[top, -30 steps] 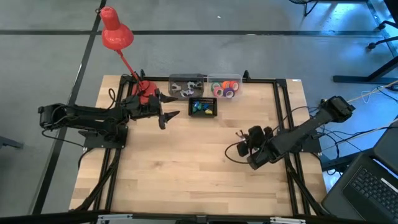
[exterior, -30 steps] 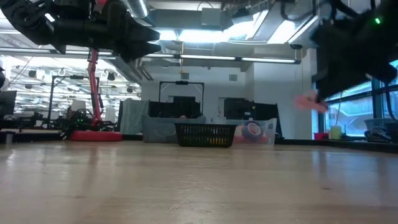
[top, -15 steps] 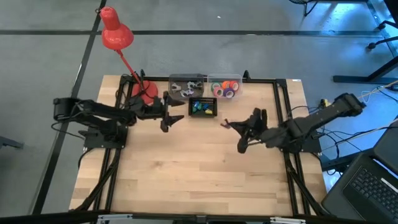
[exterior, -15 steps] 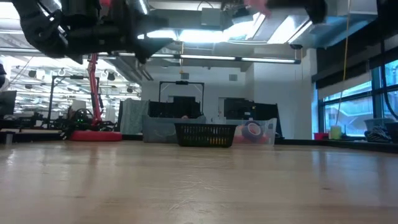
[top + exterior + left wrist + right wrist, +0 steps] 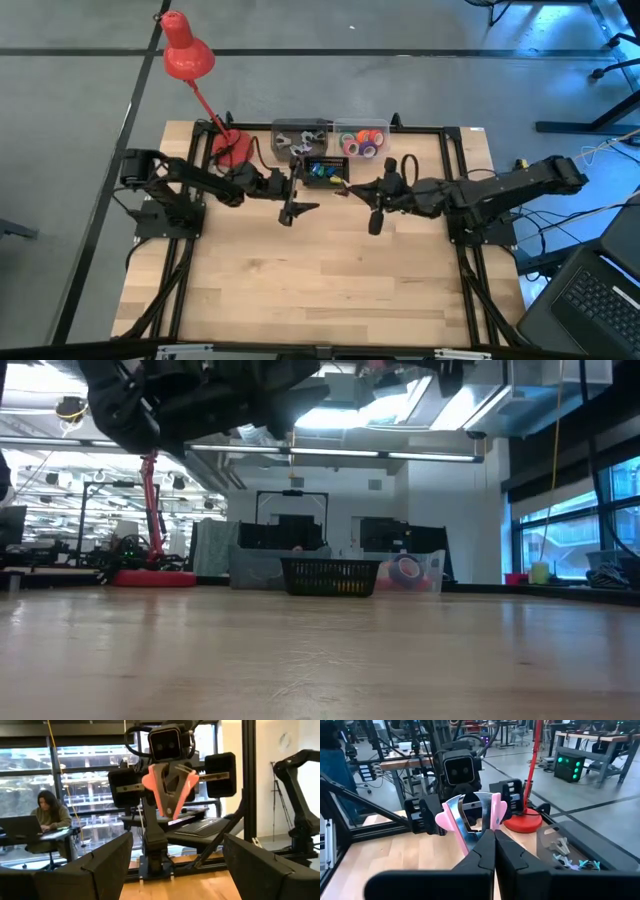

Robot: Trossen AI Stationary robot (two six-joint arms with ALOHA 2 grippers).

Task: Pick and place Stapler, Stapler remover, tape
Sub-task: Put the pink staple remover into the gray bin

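text: none readable | labels: none | brands: none | numbers: none

basket (image 5: 326, 172): at table's (image 5: 300, 290) back edge, middle
left bin (image 5: 299, 138): just behind basket
tape (image 5: 362, 143): in right bin, behind basket
lamp (image 5: 190, 60): left of basket

A bare wooden table (image 5: 320, 660) is seen stretching level toward its far edge, where a dark mesh basket (image 5: 330, 576) is set between two clear bins. Dark arm parts (image 5: 190, 400) are hung overhead.
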